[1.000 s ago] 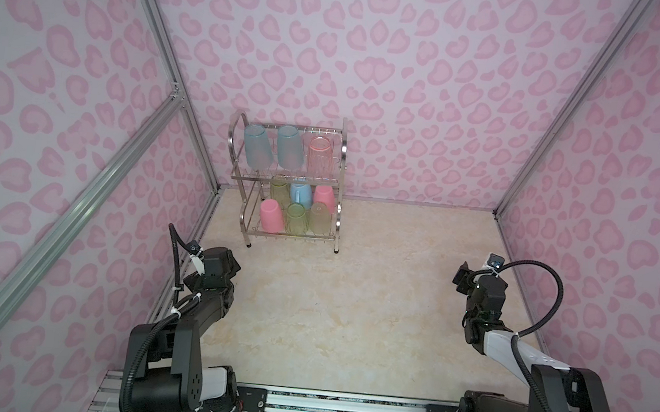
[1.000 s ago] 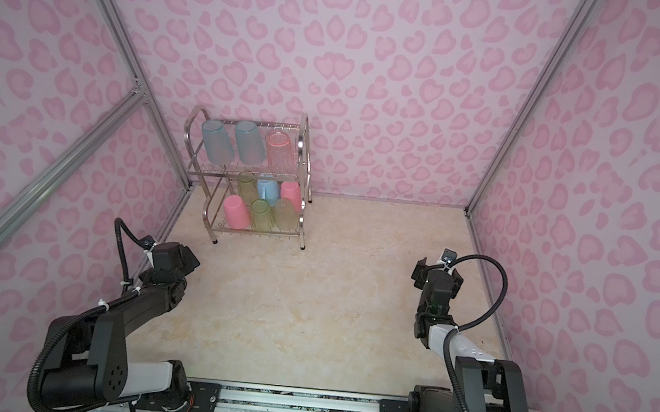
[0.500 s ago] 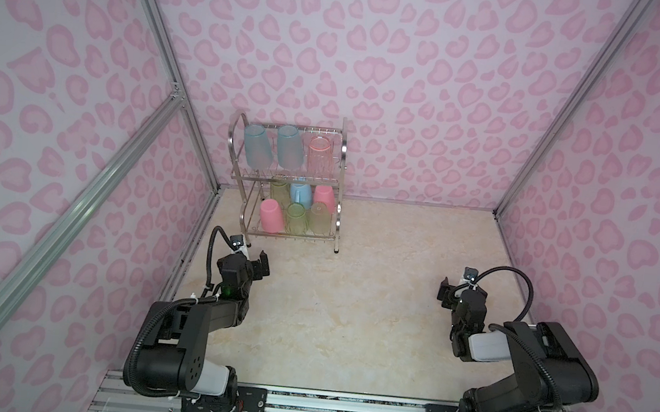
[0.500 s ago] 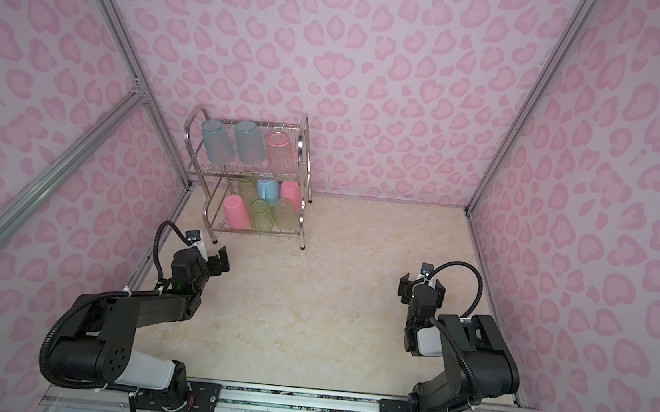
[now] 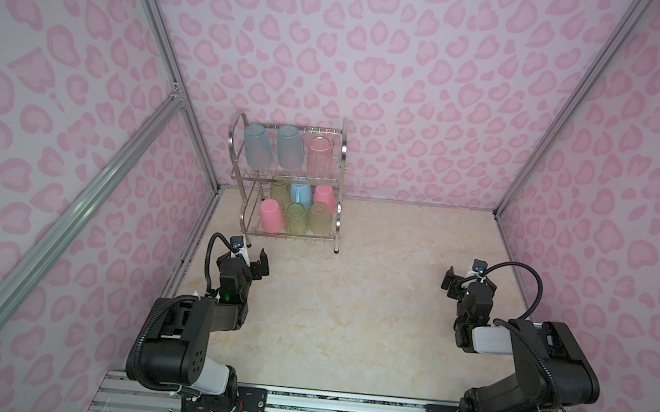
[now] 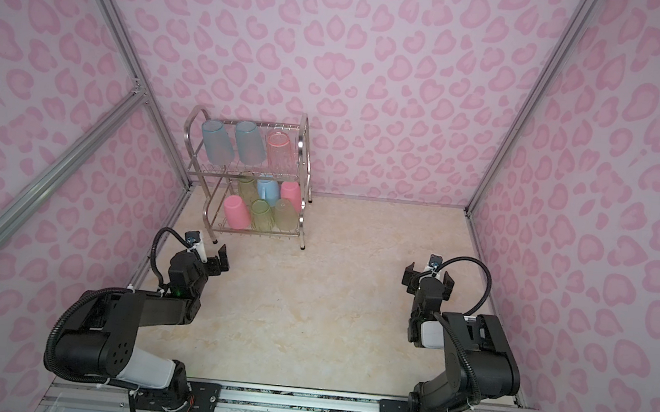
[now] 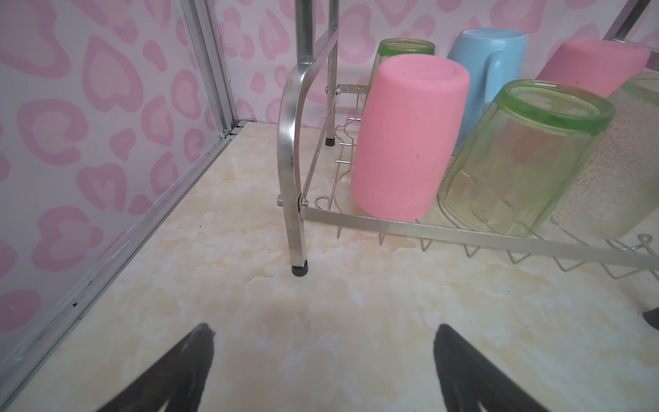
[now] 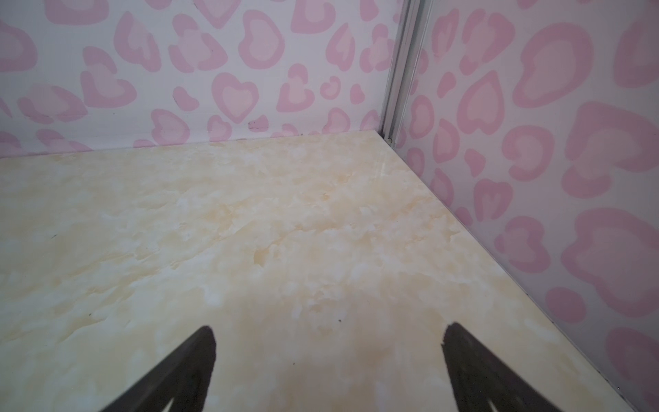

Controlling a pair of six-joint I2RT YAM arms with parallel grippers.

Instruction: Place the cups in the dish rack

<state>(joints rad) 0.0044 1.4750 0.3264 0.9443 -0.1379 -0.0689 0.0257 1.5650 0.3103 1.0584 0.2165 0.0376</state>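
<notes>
- Marble table (image 5: 349, 322) carries the dish rack (image 5: 343, 154).
- All cups (image 5: 271, 215) sit upturned on both its shelves.
- Your left jaws stand apart, empty, near the dish rack; your right jaws likewise, well apart from it.

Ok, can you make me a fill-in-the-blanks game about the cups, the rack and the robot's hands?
The top shelf of the dish rack holds ___ cups.
Its bottom shelf holds ___ cups.
The one cup with a handle, the mug, is light ___.
The left gripper and the right gripper hold nothing; both are ___, not shut.
Missing words: three, six, blue, open.
</notes>
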